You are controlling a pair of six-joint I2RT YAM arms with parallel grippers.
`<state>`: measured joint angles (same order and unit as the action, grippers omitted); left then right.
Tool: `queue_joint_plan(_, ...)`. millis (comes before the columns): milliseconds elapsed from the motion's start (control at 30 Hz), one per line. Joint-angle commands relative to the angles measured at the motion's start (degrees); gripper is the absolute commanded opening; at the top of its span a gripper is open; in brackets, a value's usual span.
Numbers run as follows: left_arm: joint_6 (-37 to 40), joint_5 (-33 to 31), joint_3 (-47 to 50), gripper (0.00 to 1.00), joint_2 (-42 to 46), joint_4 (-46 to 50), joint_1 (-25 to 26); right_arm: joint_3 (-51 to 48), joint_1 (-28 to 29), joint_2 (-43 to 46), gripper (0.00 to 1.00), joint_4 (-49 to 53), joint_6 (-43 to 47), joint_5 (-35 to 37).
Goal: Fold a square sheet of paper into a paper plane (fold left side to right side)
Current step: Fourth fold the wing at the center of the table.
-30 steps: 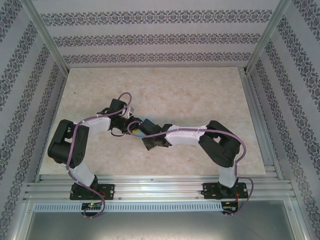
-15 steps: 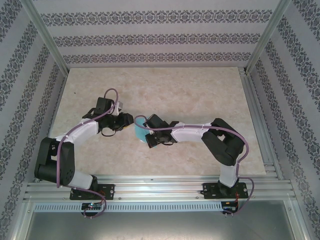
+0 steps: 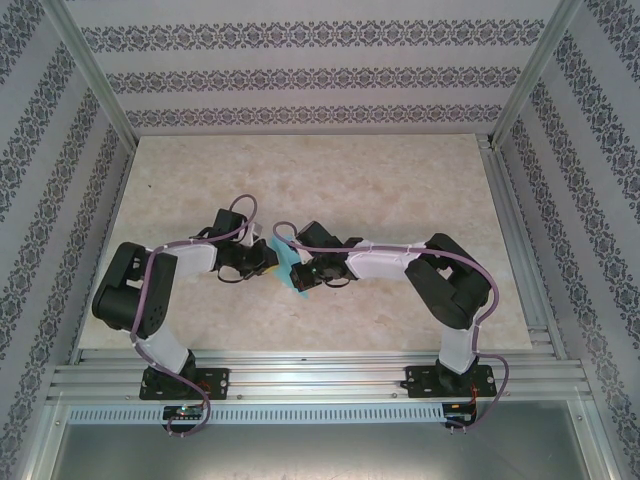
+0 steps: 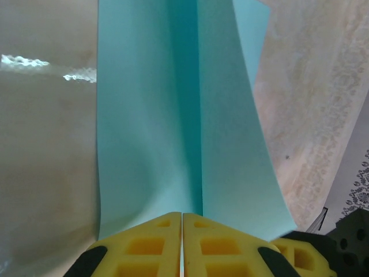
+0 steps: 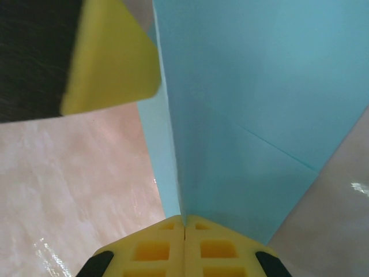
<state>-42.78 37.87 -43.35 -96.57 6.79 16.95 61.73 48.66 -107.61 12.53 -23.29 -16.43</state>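
The turquoise sheet of paper [image 3: 289, 268], folded into creased layers, is held up between both grippers over the middle of the table. My left gripper [image 3: 273, 261] is shut on its left edge. In the left wrist view the yellow fingertips [image 4: 167, 242] meet on the paper [image 4: 150, 115] right beside a long crease. My right gripper [image 3: 302, 273] is shut on the opposite edge. In the right wrist view its jaws [image 5: 184, 219] pinch the paper [image 5: 259, 86], with a left gripper finger [image 5: 109, 57] close by at upper left.
The beige marble-patterned table [image 3: 400, 180] lies under the arms. Patterned walls [image 3: 300, 80] and aluminium frame posts [image 3: 520, 90] enclose it. A metal rail [image 3: 320, 378] runs along the near edge at the arm bases.
My left gripper has closed onto the paper's left edge, and its arm swung out and came back in. The right gripper kept its hold on the paper.
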Motion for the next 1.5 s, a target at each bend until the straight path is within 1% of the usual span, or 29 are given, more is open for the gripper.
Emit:
queue_joint_plan(0,0.0,-0.8,-1.9,0.08,-2.0,-2.4,1.4,-0.1,-0.8,1.2,0.01,-2.0,-1.2,-2.9)
queue_joint_plan(267,3.4,-4.3,-4.2,0.07,-5.5,2.2,2.7,0.7,-2.5,1.3,0.04,0.1,-0.5,-3.3)
queue_joint_plan(367,4.0,-5.3,-4.2,0.07,-5.8,3.1,2.7,1.6,-2.3,1.9,0.07,3.6,1.4,-0.2)
queue_joint_plan(400,4.0,-5.4,-4.2,0.07,-5.9,3.1,2.7,1.9,-2.2,2.1,0.1,4.7,1.9,0.9)
queue_joint_plan(567,4.0,-5.1,-4.5,0.07,-6.3,3.0,2.9,4.1,-0.2,1.9,0.16,9.4,4.4,7.5)
queue_joint_plan(700,4.0,-5.2,-4.7,0.07,-6.3,3.2,3.0,5.7,0.9,0.4,0.18,10.9,5.0,8.2)
queue_joint_plan(767,4.1,-5.2,-4.8,0.07,-6.3,3.3,3.0,6.4,1.5,0.2,0.21,11.5,5.1,8.8)
queue_joint_plan(900,4.1,-5.2,-4.6,0.07,-6.2,3.1,3.0,8.3,2.8,-0.4,0.25,13.7,5.5,12.4)
queue_joint_plan(1000,4.1,-5.2,-4.6,0.07,-6.2,3.0,3.1,9.4,3.4,-1.1,0.32,15.7,5.8,14.9)
queue_joint_plan(1200,4.0,-5.2,-4.7,0.07,-6.3,2.8,3.1,12.7,5.4,-3.6,0.34,19.8,7.0,19.6)
queue_joint_plan(1300,4.0,-5.2,-4.7,0.07,-6.4,2.8,3.2,13.6,6.2,-4.4,0.39,20.2,7.4,20.2)
queue_joint_plan(1467,3.7,-4.8,-4.9,0.08,-6.3,2.4,3.3,14.1,6.7,-5.1,0.43,19.9,7.2,20.5)
